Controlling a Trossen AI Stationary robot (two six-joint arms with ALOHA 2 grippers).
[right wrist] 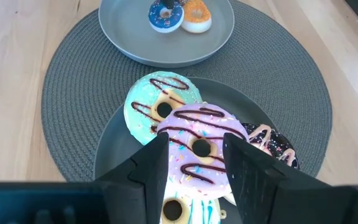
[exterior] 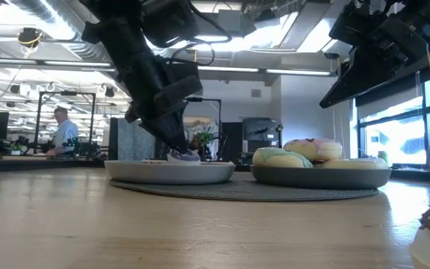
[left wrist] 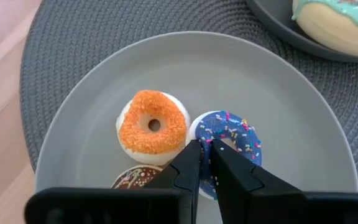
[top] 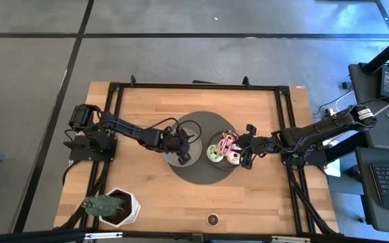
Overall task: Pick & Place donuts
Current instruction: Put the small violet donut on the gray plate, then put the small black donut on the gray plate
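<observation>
Wooden table [top: 147,196] with a round dark woven mat [top: 201,177] at its centre, carrying two grey plates. One plate [left wrist: 278,118] sits on the mat's left half, the other [right wrist: 114,146] on the right half, toward the table's right edge. Potted plant [top: 111,206] near the front-left corner, small round object [top: 213,219] by the front edge. Left gripper [left wrist: 205,160] is down over the left plate, fingers pinched almost together on the rim of the blue sprinkled mini donut [left wrist: 229,140]. Orange mini donut [left wrist: 153,126] lies just beside it, touching; a chocolate mini donut [left wrist: 135,178] shows partly near the plate's middle behind the finger. Right gripper [right wrist: 194,163] hovers over the right plate, fingers part open, gripping nothing. Below it the pink donut [right wrist: 199,148] lies stacked on the green donut [right wrist: 155,102], a chocolate donut [right wrist: 272,142] and a cream one [right wrist: 178,210], mostly hidden.
</observation>
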